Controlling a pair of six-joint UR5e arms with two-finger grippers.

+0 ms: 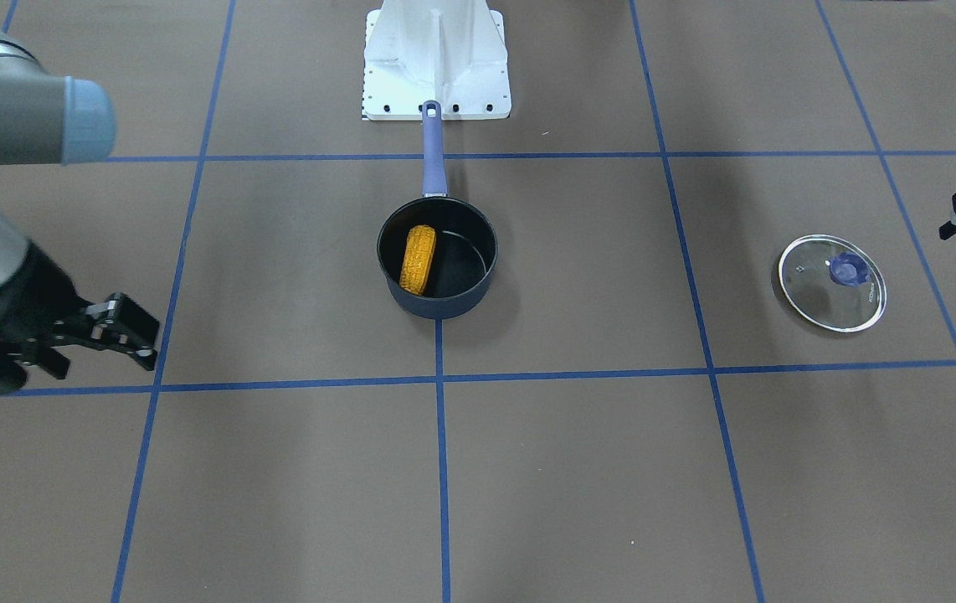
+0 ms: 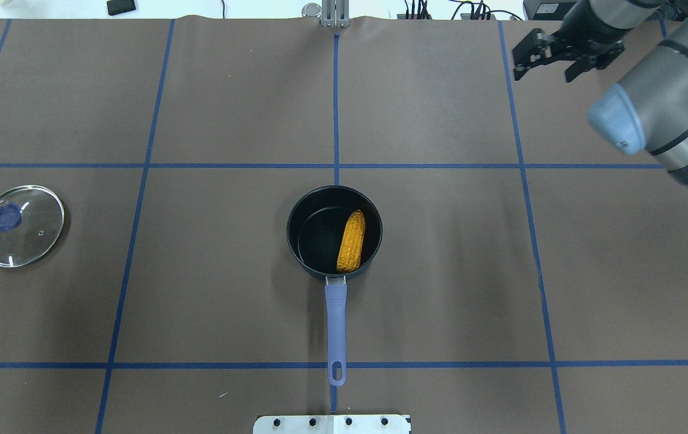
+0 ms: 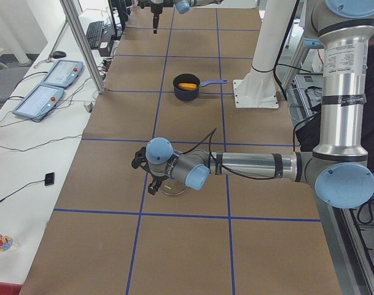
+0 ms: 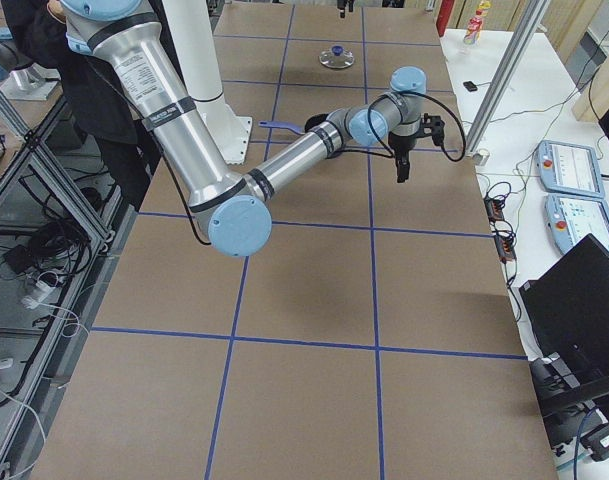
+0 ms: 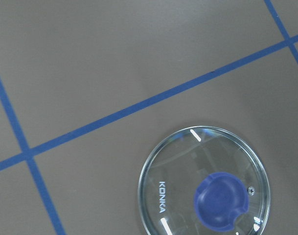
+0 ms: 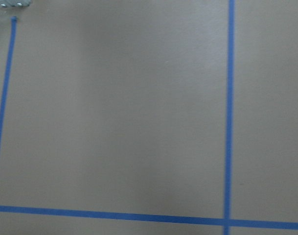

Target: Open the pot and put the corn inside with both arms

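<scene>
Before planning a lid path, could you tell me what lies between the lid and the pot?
Overhead view: only bare table and one blue tape line between lid and pot.

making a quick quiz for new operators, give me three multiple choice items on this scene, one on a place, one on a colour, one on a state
1. Where is the corn relative to the pot?
A beside it
B inside it
C under it

2. What colour is the knob on the glass lid?
A blue
B red
C black

3. The right gripper is:
A shut on the corn
B shut on the lid
C open and empty

Answers:
1 B, the cob lies on the pot's black floor.
2 A, the left wrist view shows a blue knob.
3 C, its jaws stand apart with nothing between them.
</scene>
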